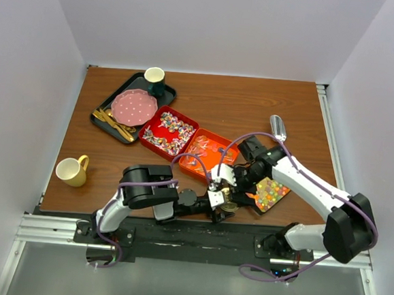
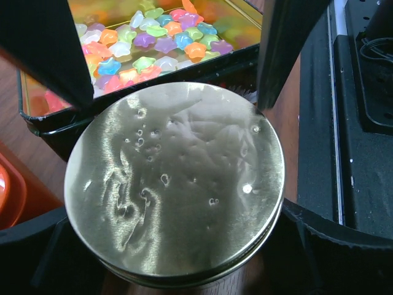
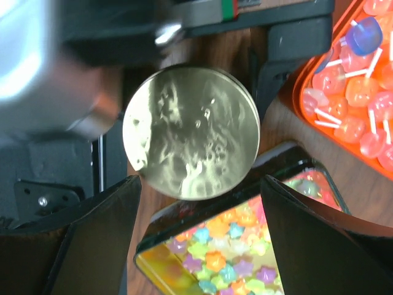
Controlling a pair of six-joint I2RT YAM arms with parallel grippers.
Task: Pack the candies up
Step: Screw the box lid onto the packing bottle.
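Observation:
Star-shaped candies (image 1: pixel 270 193) in many colours fill a black tin (image 2: pixel 37 117) near the table's front. Beside its left end lies the round gold lid (image 2: pixel 175 184). My left gripper (image 2: pixel 175 212) spans the lid, with a finger (image 2: pixel 344 246) against each side of its rim. My right gripper (image 3: pixel 201 184) hovers open over the lid, with nothing between its fingers (image 2: pixel 43 49). Wrapped candies (image 1: pixel 169 133) fill a red tray, and glossy pieces on sticks (image 3: pixel 362 92) fill an orange tray (image 1: pixel 207 152).
A silver scoop (image 1: pixel 278 128) lies behind the right arm. At the back left, a black tray (image 1: pixel 104 109) holds a pink plate, gold cutlery and a dark green cup. A yellow mug (image 1: pixel 71 170) stands at the left. Both arms crowd the front edge.

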